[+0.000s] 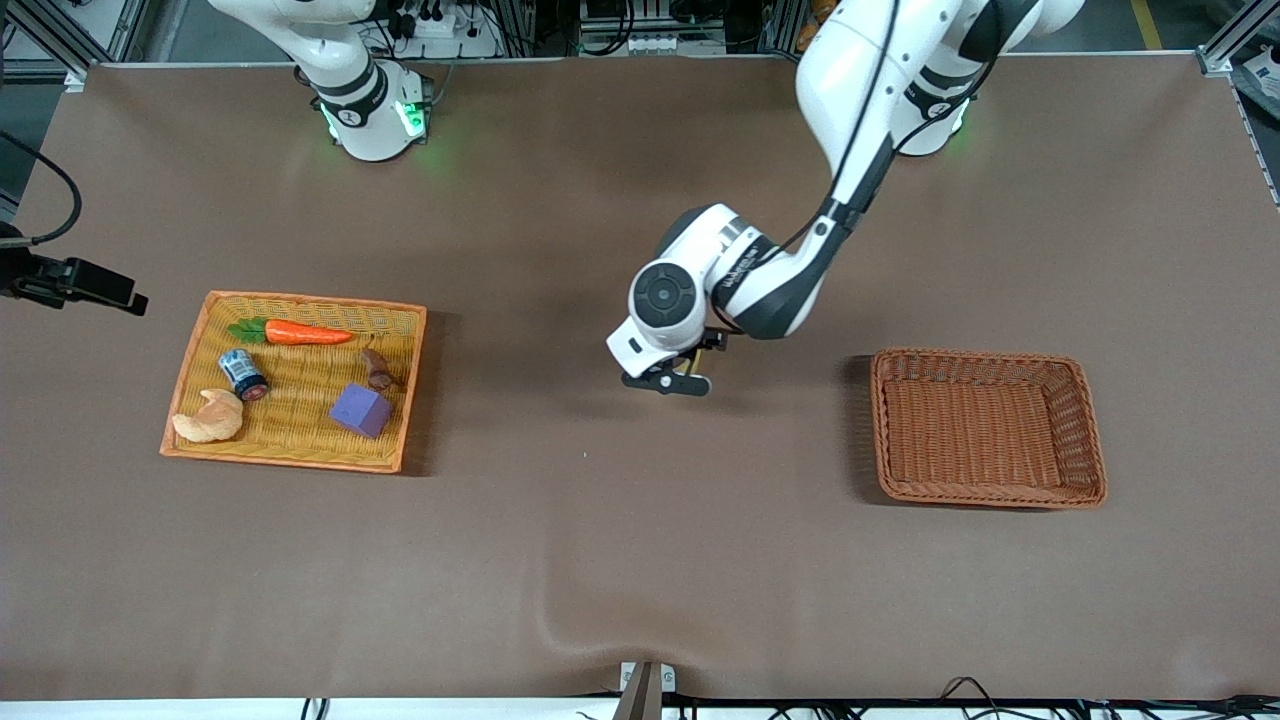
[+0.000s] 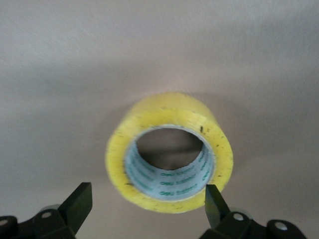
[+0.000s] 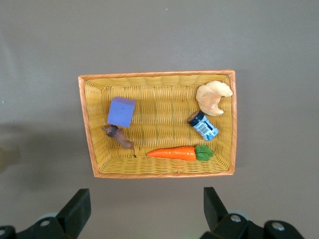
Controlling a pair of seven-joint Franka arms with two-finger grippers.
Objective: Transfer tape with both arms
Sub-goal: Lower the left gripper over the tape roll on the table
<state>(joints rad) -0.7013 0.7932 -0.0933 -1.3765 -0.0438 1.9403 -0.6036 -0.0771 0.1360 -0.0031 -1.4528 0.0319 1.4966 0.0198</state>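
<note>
Between the two baskets, on bare counter (image 1: pixel 560 560): tape (image 2: pixel 169 152), seen in the left wrist view lying flat, hole facing the camera; in the front view the arm hides all but a sliver of yellow.
Left gripper (image 1: pixel 668 381): low over the mid-counter; fingers (image 2: pixel 77 201) spread wide to either side of the roll, tips level with its lower rim and not touching it.
Right gripper (image 3: pixel 144 209): high over the yellow tray (image 3: pixel 89 129); fingers apart, holding nothing; this arm waits.
Tray contents: carrot (image 1: pixel 307 333), can (image 1: pixel 243 373), croissant (image 1: pixel 209 417), purple cube (image 1: pixel 361 410), and a small brown item I cannot identify.
Brown basket (image 1: pixel 985 427): toward the left arm's end of the counter, nothing in it; likely the drop spot.
Weight: probably light, a thick ring on a card core.
Stiffness: likely firm across the wound band; a squeeze should not crush it.
Surface: glossy yellow film, so it may slip or turn between the pads.
Stability: lying flat it could slide if nudged by one finger first.
Where to hold: across the outer diameter, pads centred on the band, or one finger through the hole and one outside the wall.
Step in hand: lining up the pinch, by my reading; closing comes next.
</note>
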